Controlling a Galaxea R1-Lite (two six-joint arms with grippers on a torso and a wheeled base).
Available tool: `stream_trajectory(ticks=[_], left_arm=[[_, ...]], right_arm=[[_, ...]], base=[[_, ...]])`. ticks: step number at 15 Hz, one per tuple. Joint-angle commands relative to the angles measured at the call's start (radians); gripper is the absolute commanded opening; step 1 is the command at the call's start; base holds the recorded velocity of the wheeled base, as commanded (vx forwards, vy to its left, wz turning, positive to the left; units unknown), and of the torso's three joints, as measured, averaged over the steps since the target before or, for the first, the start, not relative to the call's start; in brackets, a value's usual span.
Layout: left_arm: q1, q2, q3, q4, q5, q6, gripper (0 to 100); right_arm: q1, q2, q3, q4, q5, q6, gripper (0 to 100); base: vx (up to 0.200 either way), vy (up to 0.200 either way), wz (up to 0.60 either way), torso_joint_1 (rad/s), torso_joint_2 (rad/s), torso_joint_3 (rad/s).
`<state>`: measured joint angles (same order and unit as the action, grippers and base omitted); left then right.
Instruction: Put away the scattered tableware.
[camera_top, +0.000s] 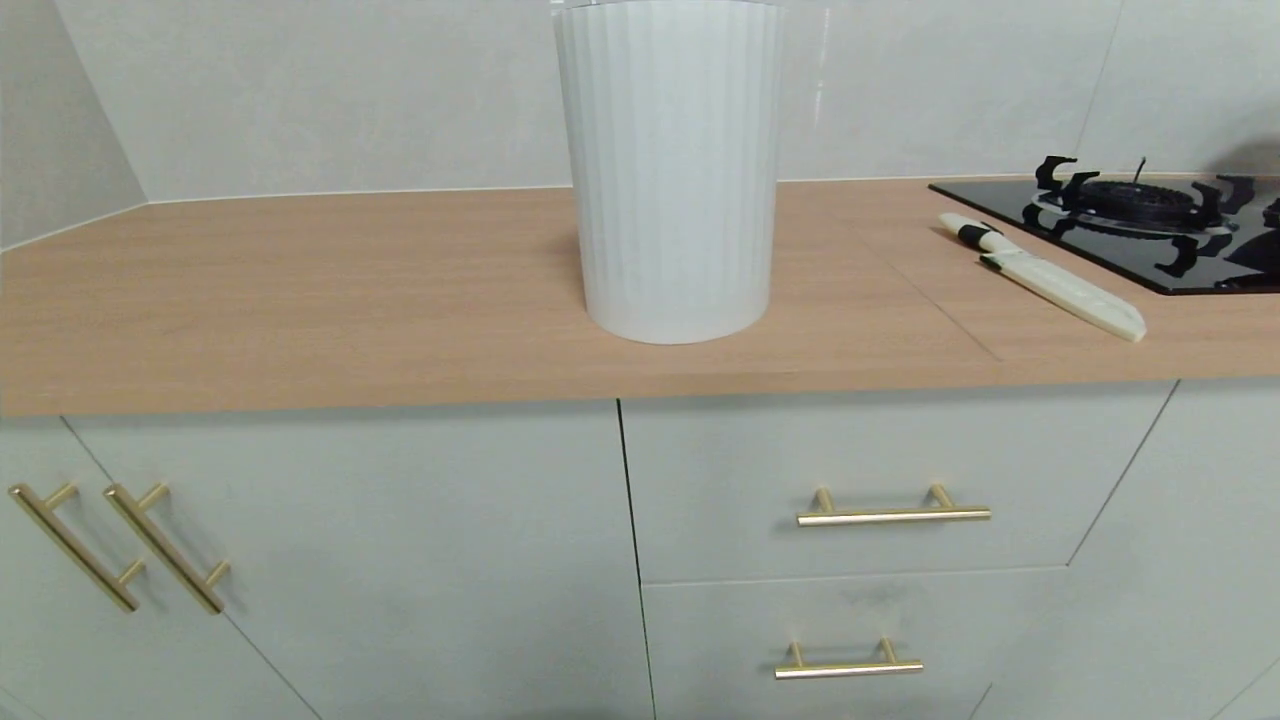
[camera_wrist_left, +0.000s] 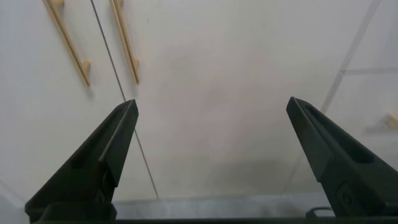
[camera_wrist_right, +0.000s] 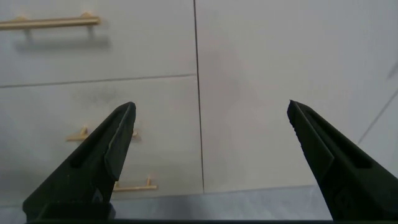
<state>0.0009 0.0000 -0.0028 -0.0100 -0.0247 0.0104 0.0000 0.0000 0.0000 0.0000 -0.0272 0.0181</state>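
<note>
The tall white ribbed plastic container (camera_top: 668, 170) is cut off at the upper edge of the head view, so its rim and its inside cannot be seen. It stands upright on the light brown wooden countertop (camera_top: 300, 300), a little back from the front edge. The black glass gas hob (camera_top: 1150, 240) is cut off at the right edge and shows one burner grate fully. There is one piece of tableware, a cream-coloured knife with black bands (camera_top: 1040, 275). It lies flat on the countertop just beside the near edge of the hob, well apart from the container; it is hard to tell if its blade is bare or in a sheath. Under the countertop are pale grey cabinet fronts (camera_top: 400, 520) with four slim brass bar handles: two slanted ones (camera_top: 120, 545) on the doors at the left and two level ones (camera_top: 893, 515) on the drawers at the right. The left gripper (camera_wrist_left: 211, 102) faces the door fronts with its two dark fingers spread wide and nothing between them. The right gripper (camera_wrist_right: 211, 106) faces the drawer fronts, also spread wide and holding nothing. One of its fingers (camera_wrist_right: 106, 155) partly hides a drawer handle.
</note>
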Motion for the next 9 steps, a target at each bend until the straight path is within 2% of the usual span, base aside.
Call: stream_trajectory(ticks=[1,9], left_arm=[[0.001,0.000,0.000,-0.001,0.000,0.000,100],[0.001,0.000,0.000,-0.001,0.002,-0.001,100]], right_arm=[[0.002,0.002,0.000,0.000,0.000,0.000,100],[0.000,0.002,0.000,0.000,0.000,0.000,100]], base=[[0.000,0.000,0.00,0.000,0.00,0.000],[0.000,0.000,0.00,0.000,0.00,0.000]])
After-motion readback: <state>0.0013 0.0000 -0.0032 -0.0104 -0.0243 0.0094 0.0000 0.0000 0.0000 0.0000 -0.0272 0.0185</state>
